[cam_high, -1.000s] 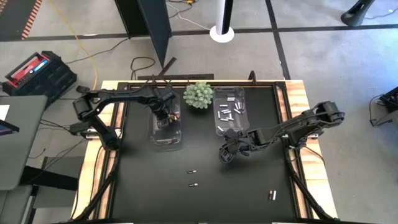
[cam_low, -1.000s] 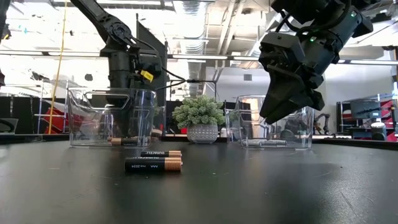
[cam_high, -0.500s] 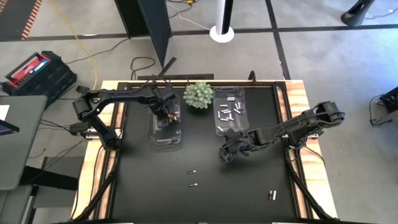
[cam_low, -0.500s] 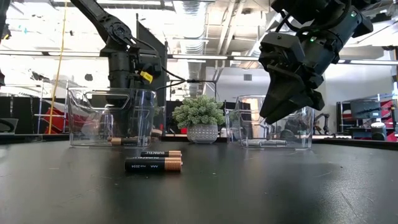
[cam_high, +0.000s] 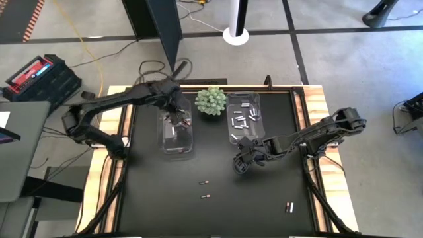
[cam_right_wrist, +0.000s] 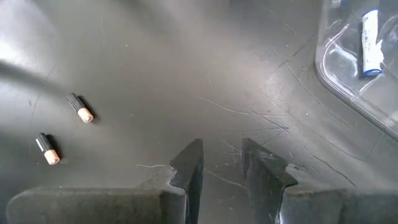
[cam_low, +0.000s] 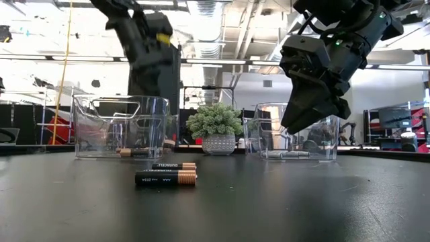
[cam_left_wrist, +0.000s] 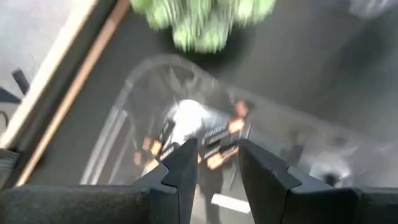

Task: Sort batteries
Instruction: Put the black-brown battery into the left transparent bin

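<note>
Low view has two dark cells [cam_low: 166, 177] lying closest on the tabletop [cam_low: 282, 208]. Right pincer [cam_low: 295, 124] hangs above, narrow gap, empty. Further back, left pincer [cam_high: 175, 118] sits over the left bin [cam_high: 177, 142], slightly parted, holding nothing. Risk I see: round cells rolling away if nudged off-centre.

You're looking down on a grey floor [cam_high: 344, 53] crossed by dark tape lines. At the upper left a yellow cable [cam_high: 89, 49] trails across it, and a black and red case [cam_high: 41, 74] sits at the left edge. A white round post base [cam_high: 236, 33] stands at top centre, with a dark panel [cam_high: 162, 26] beside it. From table height, you see a ceiling with pipes and bright strip lights [cam_low: 215, 13] and cluttered shelving far behind.
</note>
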